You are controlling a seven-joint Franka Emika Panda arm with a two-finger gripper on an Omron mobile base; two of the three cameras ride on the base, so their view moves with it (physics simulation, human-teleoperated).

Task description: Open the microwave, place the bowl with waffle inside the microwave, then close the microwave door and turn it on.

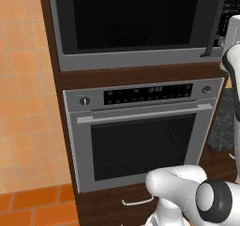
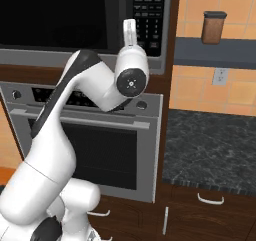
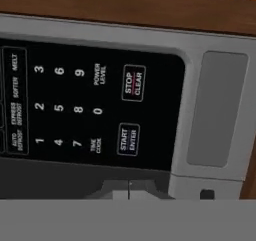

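Facing brown cabinet wall: microwave [image 1: 136, 23] built in above silver oven [image 1: 140, 136], microwave door [image 1: 131, 18] apparently shut. Dark counter [image 2: 210, 145] to right. Gripper [image 3: 129, 189] closed, empty, close before keypad [image 3: 85, 105].

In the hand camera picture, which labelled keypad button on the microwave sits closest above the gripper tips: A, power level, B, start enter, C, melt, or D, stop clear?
B: in the hand view the start/enter button lies at the keypad's near edge just above the shut gripper, while stop/clear sits further off.
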